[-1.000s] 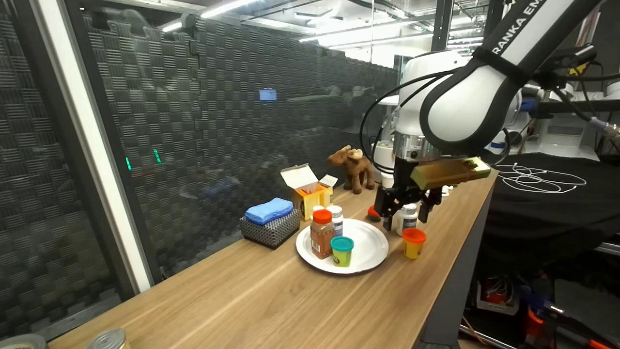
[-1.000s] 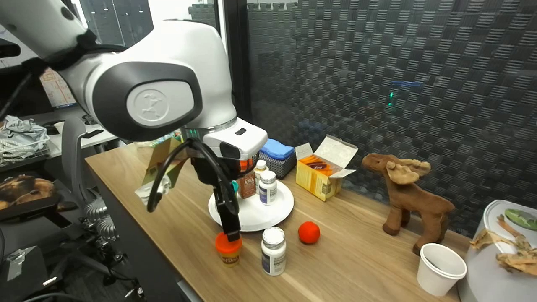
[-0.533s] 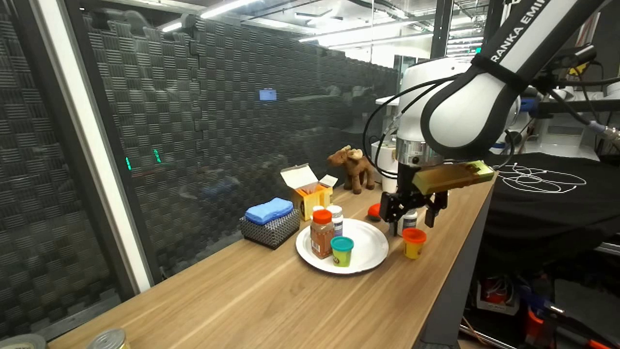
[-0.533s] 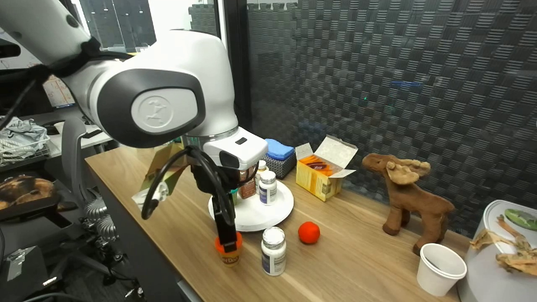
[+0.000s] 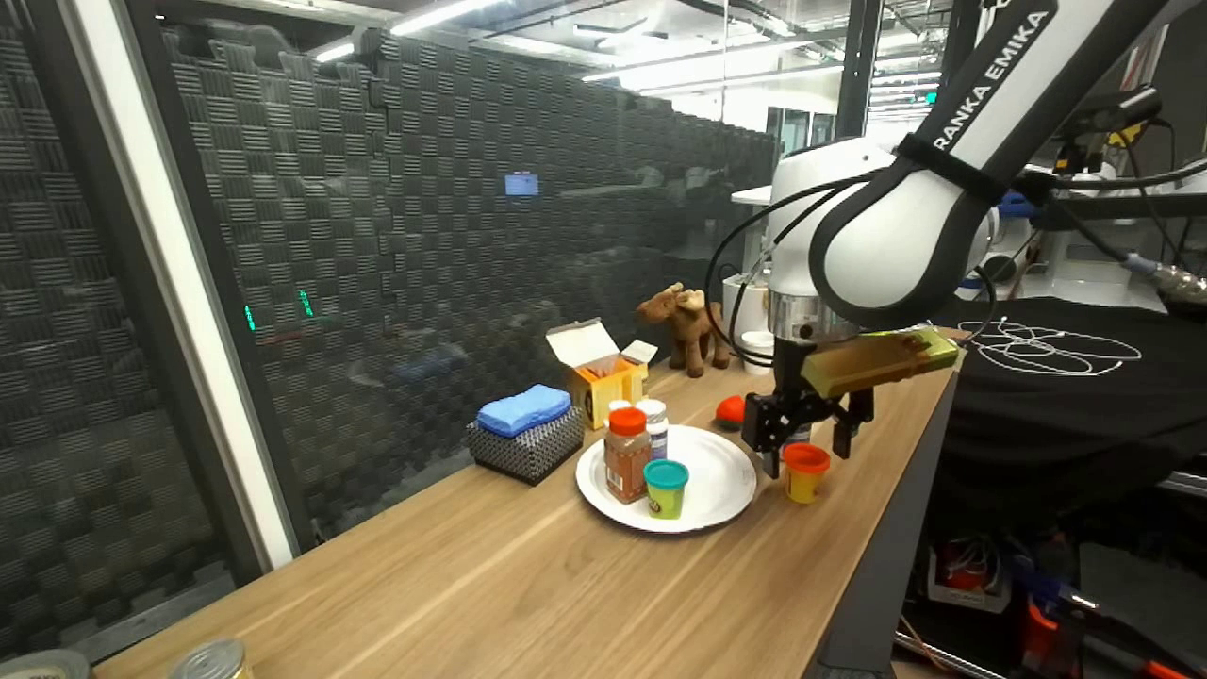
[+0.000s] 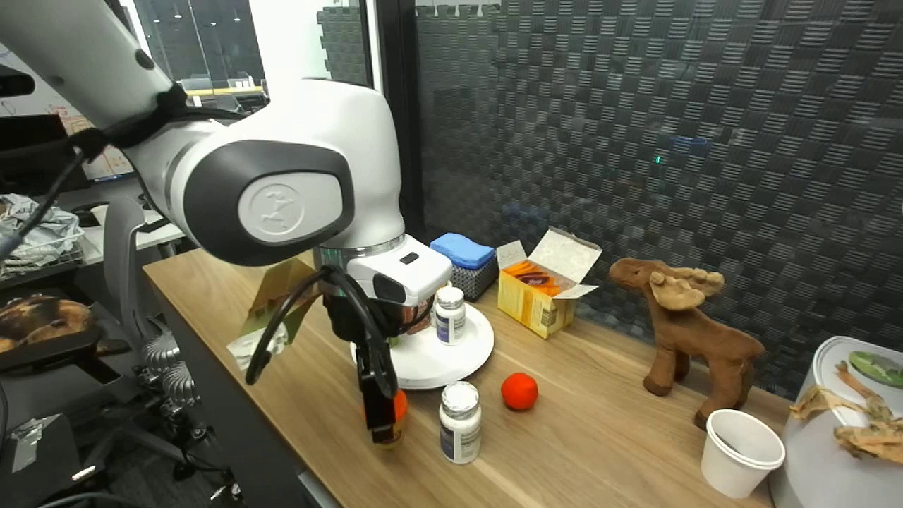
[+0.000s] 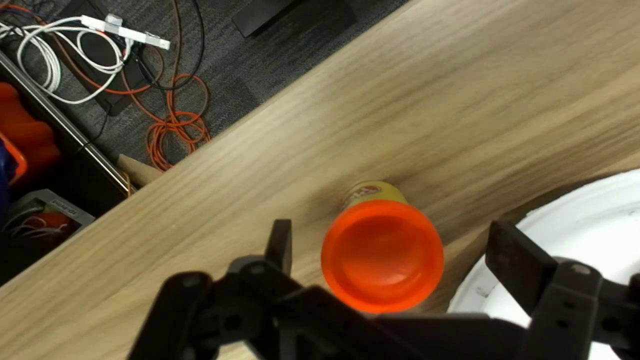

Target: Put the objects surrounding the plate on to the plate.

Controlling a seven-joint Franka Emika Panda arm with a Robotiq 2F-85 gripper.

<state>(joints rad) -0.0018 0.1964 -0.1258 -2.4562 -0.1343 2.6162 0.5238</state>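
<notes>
Gripper is spread wide w/ nothing in it, fingers either side of the orange-lidded Play-Doh tub, upright nr the floor-side edge of the worktop, well off the far corner seen in an exterior view. Step in hand, I'd judge: grasp that tub. In wrist view the lid looks slightly nearer the floor-side finger, so ctr first, else closing shoves the tub. Go low enough that pads meet the yellow body, not just the lid, which might pop off. Plate-side finger overlaps the rim of the plate in that view; can't tell its ht above it, so descend slowly & don't tip the plate. Then lift over the rim, twd the wall-side edge, onto the bare tub-side half; red-capped jar, teal-lidded tub & 2 white-capped btls sit across from it. Off-plate too: white pill btl nr the tub & red ball, closer to the wall-side edge; both look like later trips.
</notes>
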